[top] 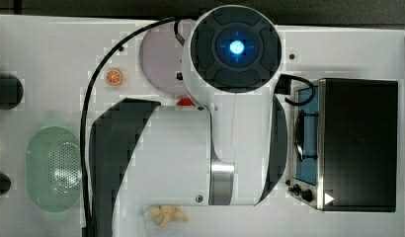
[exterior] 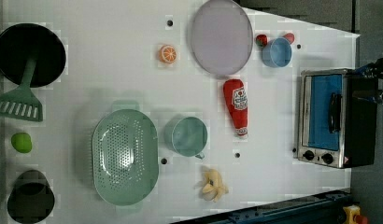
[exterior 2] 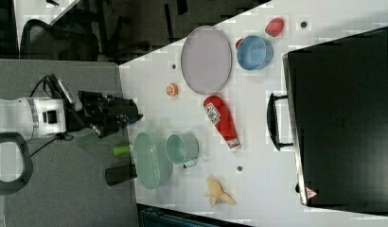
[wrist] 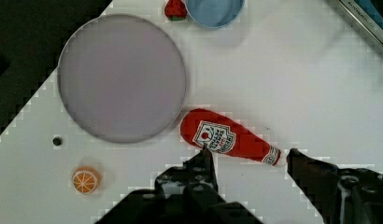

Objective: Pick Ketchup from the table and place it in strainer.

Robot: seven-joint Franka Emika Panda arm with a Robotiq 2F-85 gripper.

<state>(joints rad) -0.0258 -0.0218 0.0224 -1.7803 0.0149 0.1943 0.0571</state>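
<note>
The Ketchup [wrist: 224, 136] is a red soft bottle with a white label and cap, lying on its side on the white table beside a lilac plate. It also shows in the left view as the Ketchup [exterior: 236, 106], in the right view as the Ketchup [exterior 2: 221, 120], and as a red sliver [top: 184, 102] under the arm in the top view. My gripper [wrist: 249, 158] hangs above it, open, one black finger on either side of the bottle's neck end, nothing held. The strainer [exterior: 125, 156] is a pale green oval basin with a dotted bottom, apart from the bottle.
A lilac plate [exterior: 221, 37], green cup [exterior: 186, 136], blue cup [exterior: 276, 51] with a strawberry [exterior: 261, 40], orange slice [exterior: 168, 54] and banana [exterior: 212, 185] lie around. A toaster oven [exterior: 329, 117] stands at the left view's right. A black pan [exterior: 28, 53], spatula [exterior: 19, 105] and lime [exterior: 21, 142] sit at the left view's left.
</note>
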